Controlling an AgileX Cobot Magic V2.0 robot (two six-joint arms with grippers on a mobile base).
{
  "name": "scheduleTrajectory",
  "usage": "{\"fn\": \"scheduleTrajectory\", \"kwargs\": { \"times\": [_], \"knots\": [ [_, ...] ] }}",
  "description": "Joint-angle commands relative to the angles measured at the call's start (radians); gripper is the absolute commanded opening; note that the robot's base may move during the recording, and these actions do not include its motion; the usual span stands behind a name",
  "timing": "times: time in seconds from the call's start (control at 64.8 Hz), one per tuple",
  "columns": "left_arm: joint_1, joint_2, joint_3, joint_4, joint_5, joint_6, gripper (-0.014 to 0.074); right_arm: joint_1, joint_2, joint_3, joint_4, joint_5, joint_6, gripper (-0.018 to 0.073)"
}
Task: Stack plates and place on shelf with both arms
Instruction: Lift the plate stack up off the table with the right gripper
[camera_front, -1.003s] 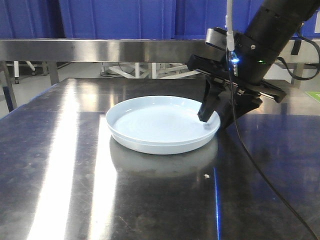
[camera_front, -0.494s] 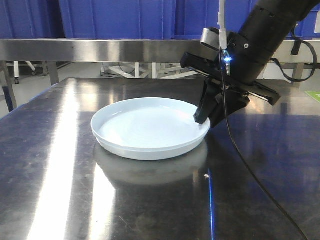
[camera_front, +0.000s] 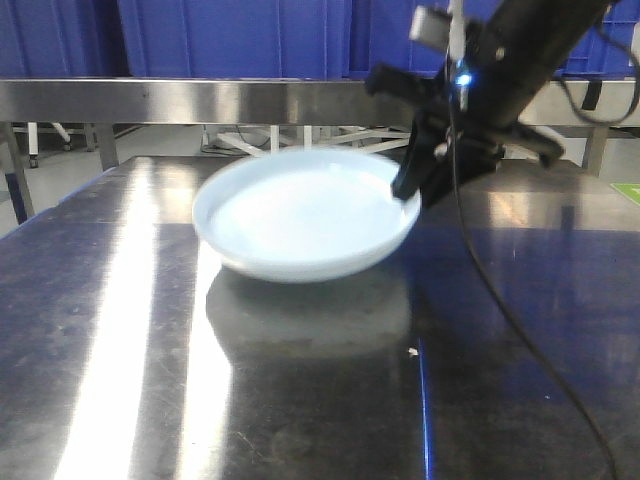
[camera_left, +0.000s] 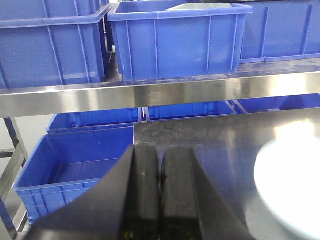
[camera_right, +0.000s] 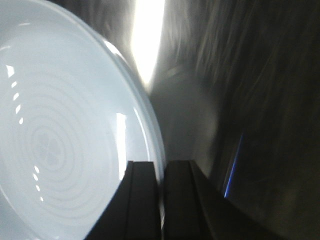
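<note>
Down the left half of the dark steel worktop, long streaks of light were reflected. A thin black cable was seen hanging over its right half. Above the middle of the worktop a pale blue plate was held, blurred and tipped so that its right side sat higher. Whether its left underside touched the surface could not be told. Its right rim was pinched by the right gripper. In the right wrist view the rim was seen clamped between the two dark fingers, one inside the plate and one outside. The left gripper was pressed together with nothing between its fingers. It was held well apart from the plate, with the worktop's far left corner ahead of it. Beyond the far edge, the brushed steel front rail of the shelf was stretched across the view. Blue crates were set on top of it, and lower crates were seen beneath it.
</note>
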Motion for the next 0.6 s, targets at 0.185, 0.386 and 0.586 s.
{"fn": "scheduleTrajectory", "kwargs": {
  "times": [0.185, 0.386, 0.586],
  "knots": [
    [0.0, -0.001, -0.029, -0.004, -0.078, 0.0, 0.0082, -0.078, -0.222, 0.068, -0.09, -0.262, -0.033, 0.0056],
    [0.0, -0.001, -0.029, -0.004, -0.078, 0.0, 0.0082, -0.127, -0.407, 0.28, -0.214, -0.521, -0.095, 0.0056],
    [0.0, -0.001, -0.029, -0.004, -0.078, 0.0, 0.0082, -0.123, -0.578, 0.473, -0.223, -0.69, -0.103, 0.0056]
  ]
}}
